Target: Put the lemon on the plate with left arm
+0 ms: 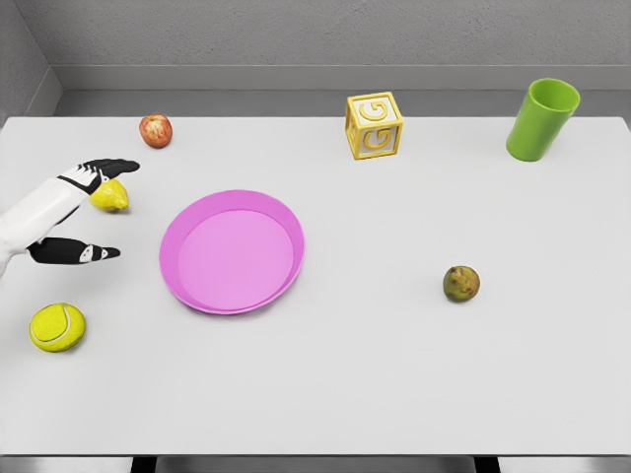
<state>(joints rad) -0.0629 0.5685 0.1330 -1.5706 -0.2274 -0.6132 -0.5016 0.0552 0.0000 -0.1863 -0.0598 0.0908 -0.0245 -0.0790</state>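
Yellow and small, the lemon (110,196) lay on the white table (394,374) just left of the round pink plate (232,252), not on it. Your left hand (84,212) reached over it with black fingers (108,168) spread apart, upper fingers above the lemon's top, thumb lower and clear. You had nothing clamped. A yellow-green tennis ball (57,326) sat near the lower left edge.

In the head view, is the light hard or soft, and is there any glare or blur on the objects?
Head view: the light is soft and even; the plate, green cup and tennis ball cast only faint, short shadows on the table; no glare spots show; the lemon beside the left hand looks slightly soft at its edges, like the rest of the render.
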